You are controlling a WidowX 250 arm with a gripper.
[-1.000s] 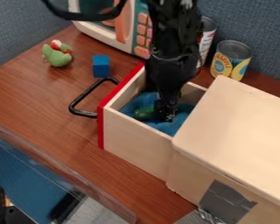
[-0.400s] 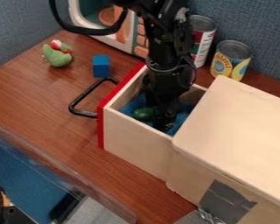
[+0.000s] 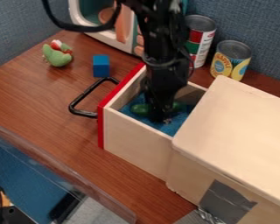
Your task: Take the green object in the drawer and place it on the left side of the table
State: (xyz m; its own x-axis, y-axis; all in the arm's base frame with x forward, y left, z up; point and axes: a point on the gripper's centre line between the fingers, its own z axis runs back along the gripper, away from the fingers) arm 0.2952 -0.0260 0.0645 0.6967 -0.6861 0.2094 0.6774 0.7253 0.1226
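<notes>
Nearest: wooden box [image 3: 242, 118], grey tape patch [image 3: 224, 199] on its side, just beside the drawer [image 3: 135, 142]. Drawer is open, so access is sorted. Inside the drawer I have the gripper [image 3: 160, 117] down low at the green object [image 3: 141, 109]. Can't tell from here whether the gripper is open or closed, so I'm not logging a grasp. Object is in the drawer, on the blue lining [image 3: 170, 127], not placed. I'd call it the pick stage, under half done. Left to do: confirm grip, lift clear of the drawer walls, carry out past the red front [image 3: 101, 127], set down on the table [image 3: 37, 96] to the left of the drawer, let go.

Object looks dark green, smooth, rounded at the end by the red front. Green shows on both sides of the gripper, so probably one longish piece lying across the drawer; middle is hidden, can't name it. If it's that smooth, I'd guess it could roll or slip on the lift.

Farther: black handle [image 3: 84, 113] sticks out from the drawer front, blue block [image 3: 101, 66] past it, green plush toy [image 3: 58, 58] left of that. Behind the drawer, two cans [image 3: 230, 59] and a toy microwave [image 3: 98, 33].
</notes>
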